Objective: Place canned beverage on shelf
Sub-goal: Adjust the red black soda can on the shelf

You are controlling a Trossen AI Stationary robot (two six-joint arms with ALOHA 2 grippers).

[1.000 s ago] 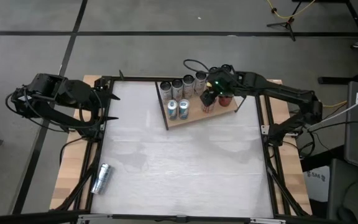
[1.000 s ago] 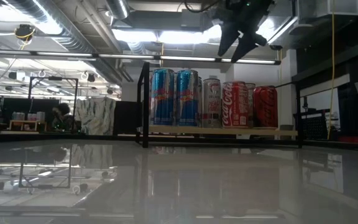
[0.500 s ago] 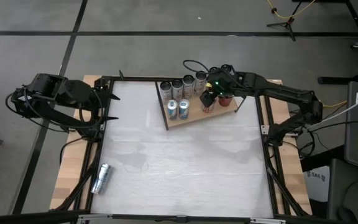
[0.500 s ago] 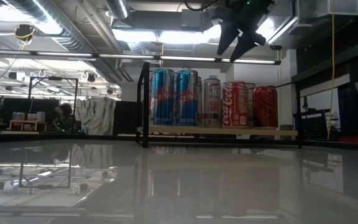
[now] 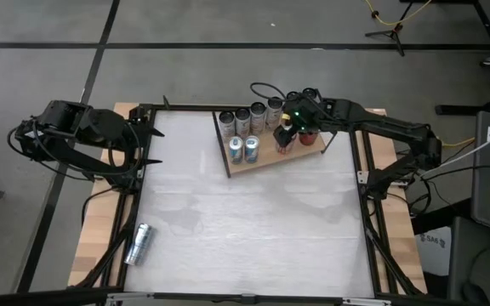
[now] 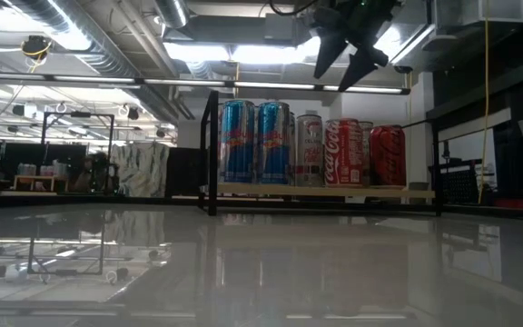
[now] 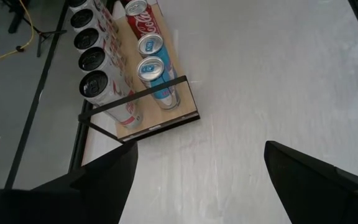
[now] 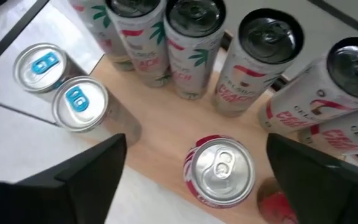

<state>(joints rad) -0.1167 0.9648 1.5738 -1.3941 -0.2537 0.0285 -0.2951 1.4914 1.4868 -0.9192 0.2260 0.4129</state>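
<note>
Two red cans (image 8: pixel 221 170) stand on the shelf (image 5: pixel 266 160); my right gripper (image 5: pixel 284 134) hangs over them, fingers spread, grasping nothing, my left gripper (image 5: pixel 147 144) waiting, spread, at the table's edge

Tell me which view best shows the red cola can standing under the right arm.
The right wrist view: the red cola can sits between the open fingers, top fully visible. The low view shows its side label; the high view mostly hides it under the right gripper; the left wrist view catches it at the edge.
</note>
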